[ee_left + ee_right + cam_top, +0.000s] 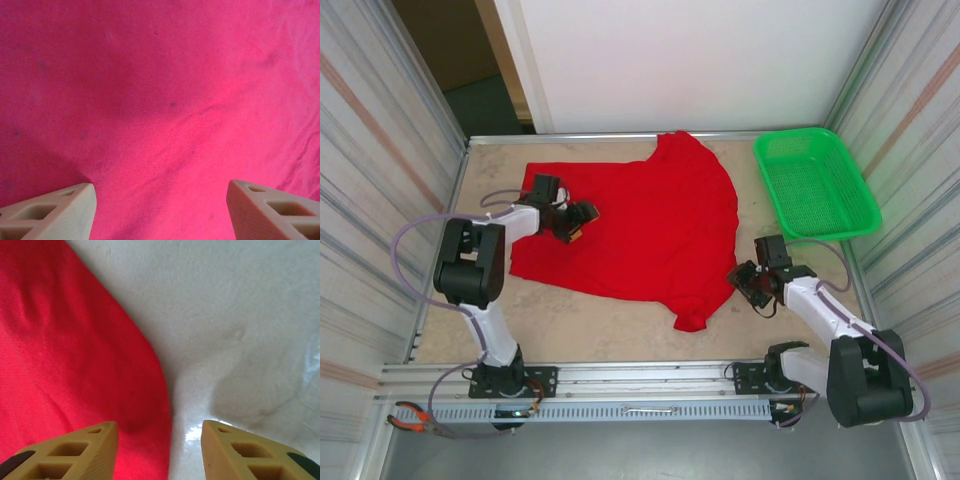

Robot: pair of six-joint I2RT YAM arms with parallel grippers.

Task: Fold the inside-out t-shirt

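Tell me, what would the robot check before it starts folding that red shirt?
1. Left gripper open over the t-shirt: ok.
2. Right gripper open, straddling the shirt's edge: ok.
3. Shirt lying wholly on the table: ok.
4. Green basket apart from the shirt: ok.
5. Fingers touching the cloth: cannot tell.

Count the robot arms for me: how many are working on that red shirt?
2. The left arm reaches over the shirt, left gripper open above the cloth. The right arm is at the shirt's right edge, right gripper open astride that edge.
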